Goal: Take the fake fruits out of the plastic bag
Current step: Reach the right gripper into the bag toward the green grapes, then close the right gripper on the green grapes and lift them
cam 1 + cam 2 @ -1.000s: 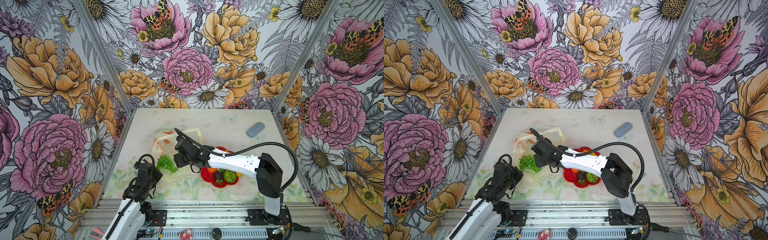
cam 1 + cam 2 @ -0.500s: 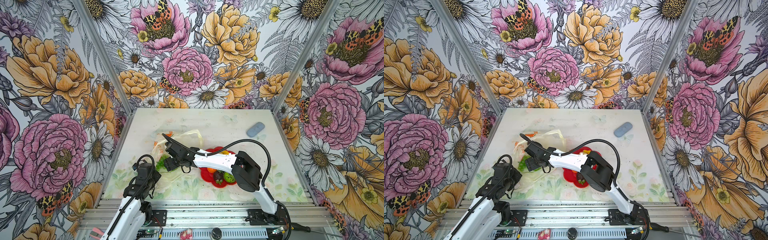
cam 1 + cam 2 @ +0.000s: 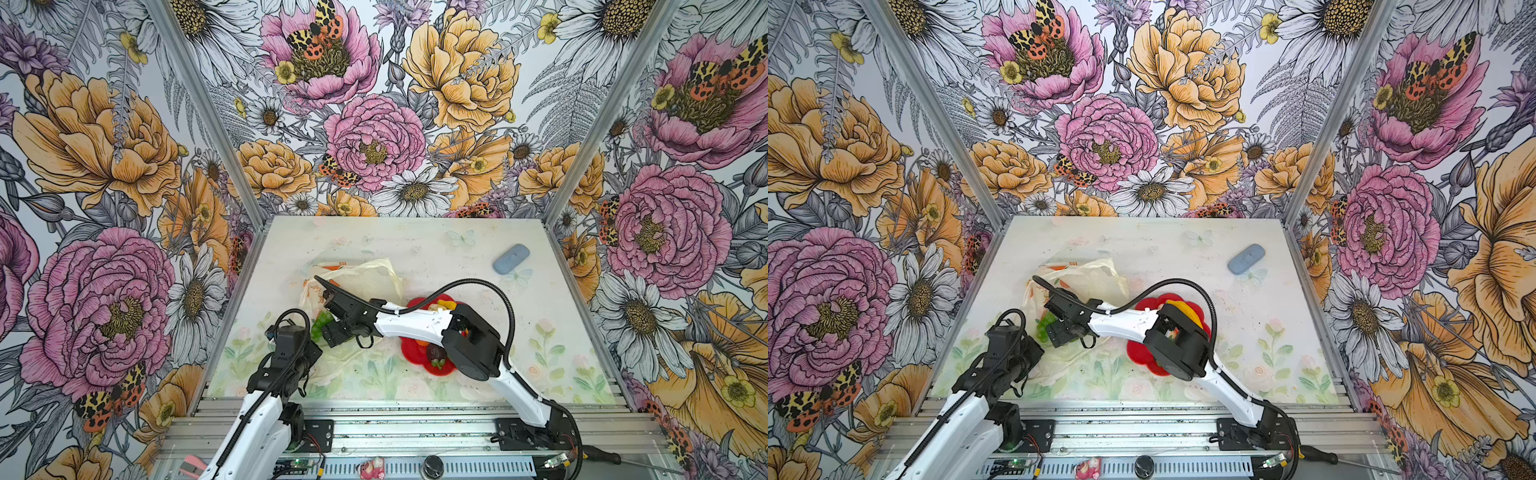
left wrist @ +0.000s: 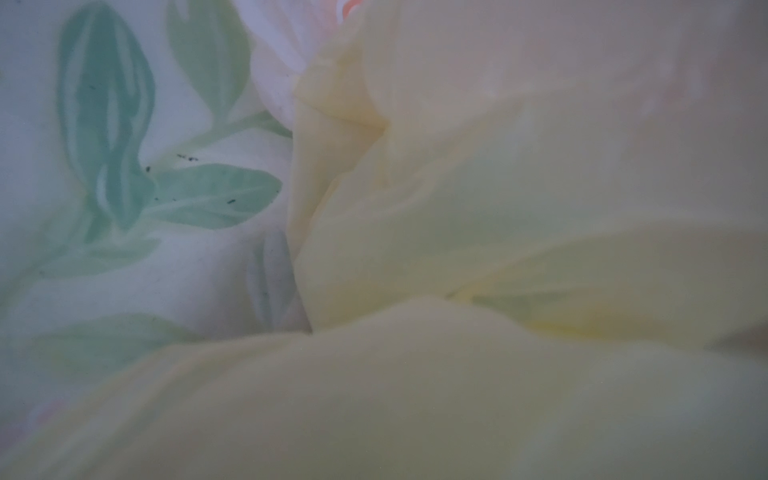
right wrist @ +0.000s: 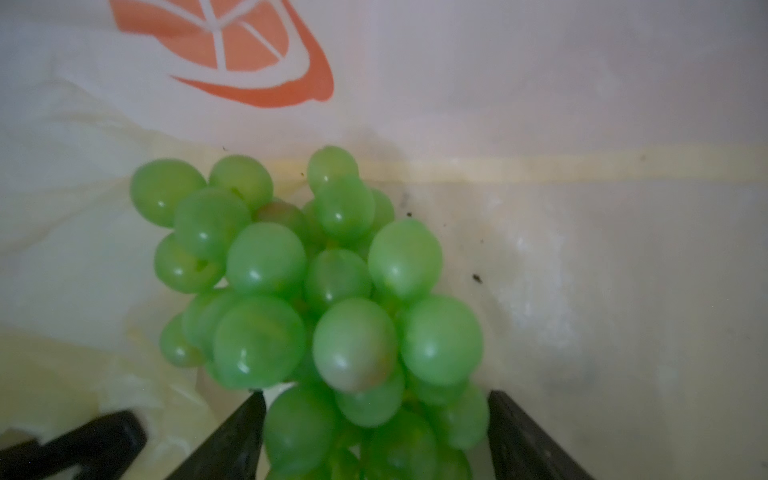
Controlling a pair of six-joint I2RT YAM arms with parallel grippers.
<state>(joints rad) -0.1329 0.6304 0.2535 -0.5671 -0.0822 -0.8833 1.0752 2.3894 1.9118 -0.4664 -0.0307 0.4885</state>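
Observation:
The cream-yellow plastic bag (image 3: 365, 276) (image 3: 1088, 276) lies crumpled at the table's left middle. A green grape bunch (image 3: 321, 324) (image 3: 1045, 326) (image 5: 316, 291) lies in it. My right gripper (image 3: 328, 330) (image 3: 1055, 330) (image 5: 374, 399) reaches across into the bag and is open, one finger on each side of the bunch's near end. My left gripper (image 3: 312, 354) (image 3: 1036, 353) sits at the bag's near left edge. Its fingers are buried in folds of the bag (image 4: 498, 208) that fill the left wrist view. A yellow banana (image 3: 446, 304) (image 3: 1177, 309) and a dark mangosteen (image 3: 435, 353) rest on the plate.
A red flower-shaped plate (image 3: 415, 357) (image 3: 1138, 353) lies right of the bag, half hidden under my right arm. A blue-grey oblong thing (image 3: 511, 258) (image 3: 1246, 258) lies at the back right. Floral walls close in three sides.
My right gripper has swung left from beside the plate and come down into the bag around the grapes, its jaws widening. The left arm has stayed put.

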